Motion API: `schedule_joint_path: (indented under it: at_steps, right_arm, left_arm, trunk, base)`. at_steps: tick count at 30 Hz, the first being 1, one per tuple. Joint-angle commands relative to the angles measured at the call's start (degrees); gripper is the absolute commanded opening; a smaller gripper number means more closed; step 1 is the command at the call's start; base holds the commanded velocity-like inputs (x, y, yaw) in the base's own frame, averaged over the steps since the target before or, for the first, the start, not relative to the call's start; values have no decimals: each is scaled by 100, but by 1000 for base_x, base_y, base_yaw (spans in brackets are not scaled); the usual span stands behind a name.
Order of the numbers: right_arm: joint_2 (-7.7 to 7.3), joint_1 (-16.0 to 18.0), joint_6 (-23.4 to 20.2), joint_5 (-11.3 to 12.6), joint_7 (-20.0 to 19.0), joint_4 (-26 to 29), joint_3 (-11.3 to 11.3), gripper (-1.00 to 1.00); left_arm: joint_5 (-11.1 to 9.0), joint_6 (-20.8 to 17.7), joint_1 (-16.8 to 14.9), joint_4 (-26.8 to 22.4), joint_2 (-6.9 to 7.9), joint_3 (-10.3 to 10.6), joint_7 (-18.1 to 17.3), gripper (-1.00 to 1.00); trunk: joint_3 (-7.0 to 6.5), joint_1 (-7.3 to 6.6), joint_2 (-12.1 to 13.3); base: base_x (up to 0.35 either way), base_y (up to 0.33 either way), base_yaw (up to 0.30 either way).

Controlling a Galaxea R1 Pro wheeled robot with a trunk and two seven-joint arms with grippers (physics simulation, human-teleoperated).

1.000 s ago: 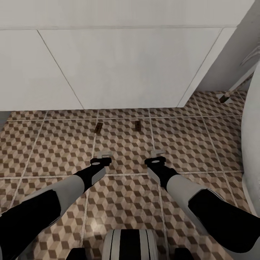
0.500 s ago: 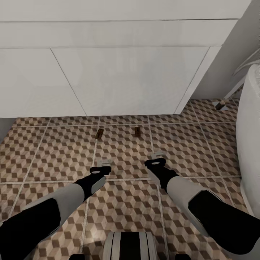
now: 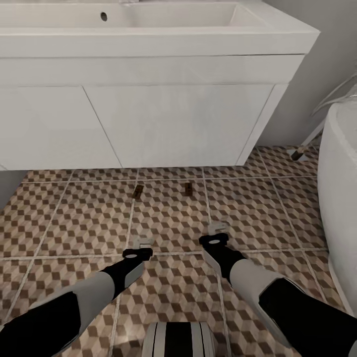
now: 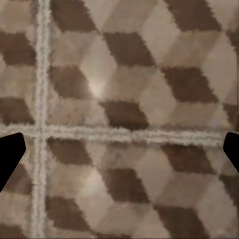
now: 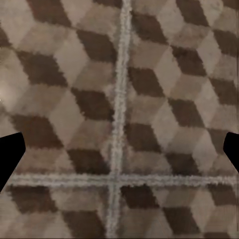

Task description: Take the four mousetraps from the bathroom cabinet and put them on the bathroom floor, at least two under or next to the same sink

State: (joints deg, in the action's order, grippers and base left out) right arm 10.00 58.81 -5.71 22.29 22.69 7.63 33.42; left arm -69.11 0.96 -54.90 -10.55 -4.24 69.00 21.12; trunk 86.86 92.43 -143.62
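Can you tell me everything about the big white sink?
The sink is a wide white rectangular trough with a shallow basin and a small dark hole in its back wall. Under it sits a smooth, glossy white vanity front with two flat doors and no handles visible. It stands upright above the cube-patterned bathroom floor, near a grey wall. Two small brown mousetraps lie on the tiles just before it, not touching it.

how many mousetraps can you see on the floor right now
2. One mousetrap lies on a grout line before the vanity; the other sits beside it, toward the tub. Any others may be out of frame.
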Motion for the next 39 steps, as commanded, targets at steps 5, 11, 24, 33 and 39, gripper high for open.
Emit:
schedule_joint_path:
  at_steps: [5,11,24,33,39]
  right_arm:
    - [0,-276,-9,31,34,-60,50,100]
    - [0,-605,9,29,33,-81,51,100]
    - [0,-1220,248,-103,33,-191,51,100]
    - [0,-1489,442,-251,33,-361,46,100]
    - [0,-1748,608,-278,26,-422,44,100]
  left_arm:
    - [-53,-3,213,-11,-4,51,31,100]
    - [-50,-7,539,-9,-9,52,26,100]
    - [-37,21,1230,185,36,56,8,100]
    - [-41,31,1503,397,63,54,-4,100]
    - [-41,35,1744,424,127,54,-14,100]
  trunk:
    - [-108,-13,6]
    - [-241,-29,14]
    - [-529,-62,31]
    - [-712,-161,193]
    - [-820,-292,434]
  base:
    - [0,0,0]
    - [0,0,0]
    - [0,0,0]
    - [0,0,0]
    - [0,0,0]
